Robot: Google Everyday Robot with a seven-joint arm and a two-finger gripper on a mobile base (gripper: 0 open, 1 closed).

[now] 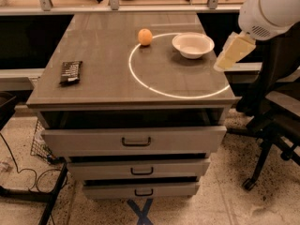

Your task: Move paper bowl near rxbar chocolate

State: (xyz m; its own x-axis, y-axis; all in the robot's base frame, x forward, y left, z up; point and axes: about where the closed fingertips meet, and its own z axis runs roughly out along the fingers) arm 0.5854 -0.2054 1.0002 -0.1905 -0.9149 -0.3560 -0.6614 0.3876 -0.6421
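Risk check: my cream-coloured gripper (234, 51) hung over the right edge of the grey tabletop (108, 55), just beside the shallow off-white round paper bowl (192, 44) and not touching it. Spread or closed, I couldn't tell. Flat black-wrapped rxbar chocolate (71, 72) lay well apart, front left. Likely failures:
- the thin flared rim slipping or crumpling in a pinch
- a low approach shoving the bowl instead of grasping it
- the carry path clipping the small orange ball (145, 36) and rolling it
- set-down landing on the bar

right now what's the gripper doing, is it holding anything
Gripper: in the air just right of the paper bowl, not touching it, holding nothing; open or closed cannot be told.
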